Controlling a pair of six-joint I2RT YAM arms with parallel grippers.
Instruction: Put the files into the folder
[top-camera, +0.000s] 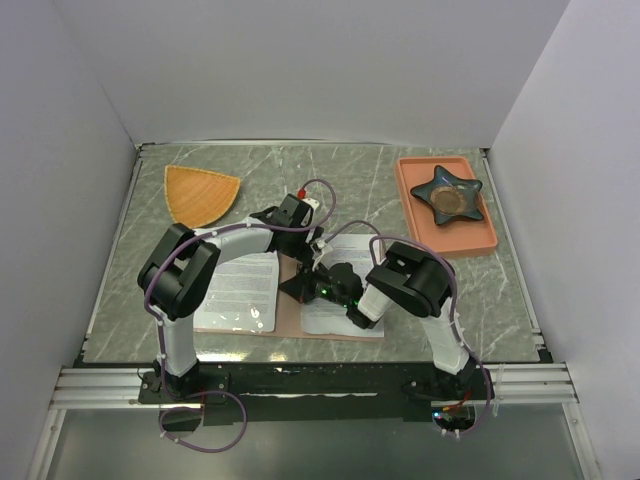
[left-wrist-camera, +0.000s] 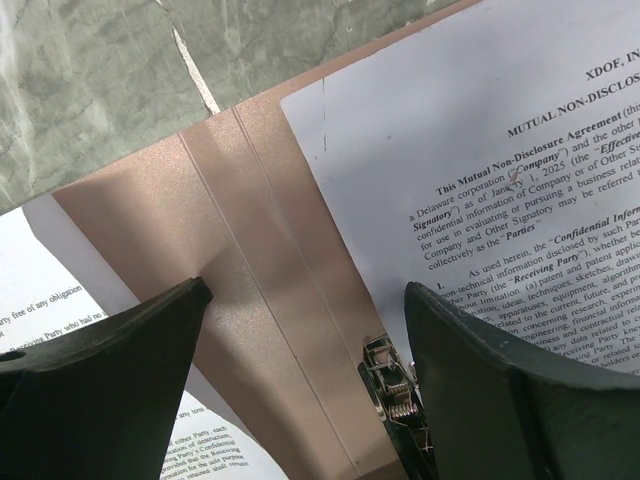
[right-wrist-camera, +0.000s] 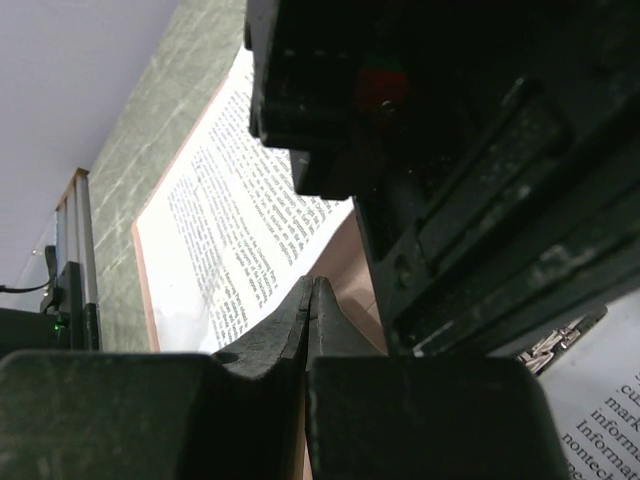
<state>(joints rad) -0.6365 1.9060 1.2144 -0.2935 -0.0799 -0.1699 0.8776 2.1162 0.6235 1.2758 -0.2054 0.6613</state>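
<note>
The pinkish-brown folder (top-camera: 289, 316) lies open near the table's front edge. One printed sheet (top-camera: 240, 285) rests on its left half and another (top-camera: 350, 248) on its right half. My left gripper (top-camera: 316, 254) hangs open and empty just above the folder's crease (left-wrist-camera: 250, 250), its jaws (left-wrist-camera: 307, 292) between the two sheets (left-wrist-camera: 450, 150) (left-wrist-camera: 60, 290). A small metal spring clip (left-wrist-camera: 393, 385) sits by the crease. My right gripper (top-camera: 306, 288) is low over the folder's middle with its fingers pressed shut (right-wrist-camera: 312, 285). I see nothing between them. The left gripper's body (right-wrist-camera: 450, 150) is close beside it.
An orange fan-shaped plate (top-camera: 200, 193) lies at the back left. A salmon tray (top-camera: 482, 238) at the back right holds a dark star-shaped dish (top-camera: 447, 193). White walls enclose the table. A metal rail (top-camera: 300, 382) runs along the front edge.
</note>
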